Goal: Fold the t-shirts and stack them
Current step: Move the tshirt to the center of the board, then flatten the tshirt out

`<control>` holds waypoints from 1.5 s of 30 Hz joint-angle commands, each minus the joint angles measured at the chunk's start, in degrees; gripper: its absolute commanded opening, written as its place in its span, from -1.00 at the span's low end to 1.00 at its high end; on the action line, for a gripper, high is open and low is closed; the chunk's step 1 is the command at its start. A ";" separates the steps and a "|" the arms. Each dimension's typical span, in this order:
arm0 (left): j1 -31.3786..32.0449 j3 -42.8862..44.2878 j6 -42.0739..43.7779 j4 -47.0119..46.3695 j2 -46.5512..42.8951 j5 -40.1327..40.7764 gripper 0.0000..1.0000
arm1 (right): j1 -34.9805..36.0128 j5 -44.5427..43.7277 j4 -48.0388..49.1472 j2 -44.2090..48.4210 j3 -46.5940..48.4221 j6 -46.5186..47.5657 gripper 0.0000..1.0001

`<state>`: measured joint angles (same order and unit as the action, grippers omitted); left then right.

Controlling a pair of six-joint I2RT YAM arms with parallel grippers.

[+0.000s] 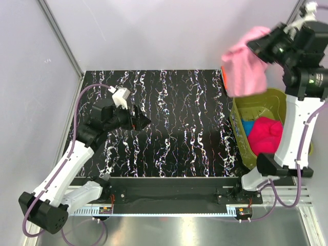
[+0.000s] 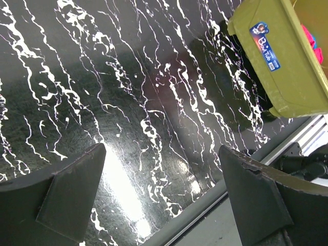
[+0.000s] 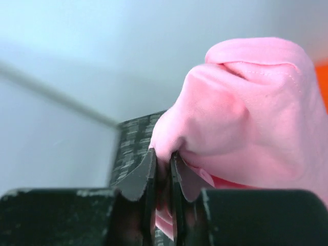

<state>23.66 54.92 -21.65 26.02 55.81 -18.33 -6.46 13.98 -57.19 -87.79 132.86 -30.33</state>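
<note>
My right gripper (image 1: 262,43) is raised high above the olive tub (image 1: 266,100) and is shut on the light pink t-shirt (image 1: 245,64), which hangs bunched below it. In the right wrist view the pink t-shirt (image 3: 241,113) is pinched between the two fingers (image 3: 146,174). A magenta t-shirt (image 1: 265,134) and a blue t-shirt (image 1: 247,126) lie in the tub. An orange t-shirt (image 1: 224,76) peeks out behind the pink one. My left gripper (image 1: 143,122) hovers open over the left part of the black marbled table (image 1: 179,123), nothing between its fingers (image 2: 72,189).
The olive tub (image 2: 277,56) stands at the table's right edge, a blue sticker (image 2: 264,43) on its side. Grey walls and a metal frame post (image 1: 61,38) enclose the back and left. The table's front rail (image 1: 169,187) runs along the near edge.
</note>
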 commanded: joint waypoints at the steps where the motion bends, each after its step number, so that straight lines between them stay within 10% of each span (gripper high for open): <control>1: -0.11 1.95 -0.67 -2.38 -2.46 2.15 0.98 | 6.10 14.29 3.66 -9.20 15.72 -4.29 -1.00; 6: -0.19 1.95 -3.13 -0.72 -4.74 4.08 0.98 | 16.38 16.08 6.91 -13.90 20.19 -6.50 -1.00; 16: -2.56 -0.60 -7.26 7.29 -10.20 19.80 0.98 | 27.81 7.73 31.32 -2.74 -52.27 -9.31 -0.42; 19: -3.44 -0.95 -7.88 7.11 -8.45 18.68 0.98 | 28.26 6.68 31.09 -4.05 -58.66 -7.39 -0.10; 27: -6.43 -2.62 -11.74 2.12 5.42 9.91 0.98 | 28.26 -8.61 24.24 -4.31 -55.35 -3.70 0.37; 37: -18.82 -9.65 -17.90 -8.69 14.40 5.50 0.76 | 26.94 -23.38 15.88 -20.66 -39.80 -5.62 0.37; 45: -19.18 -3.76 -17.99 -9.50 29.08 8.04 0.57 | 22.20 -14.27 15.44 -31.20 -29.95 3.42 0.17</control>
<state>4.56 48.75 -39.11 19.97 83.44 -10.72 17.67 -4.38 -40.73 -117.34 98.65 -32.05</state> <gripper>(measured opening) 0.792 0.592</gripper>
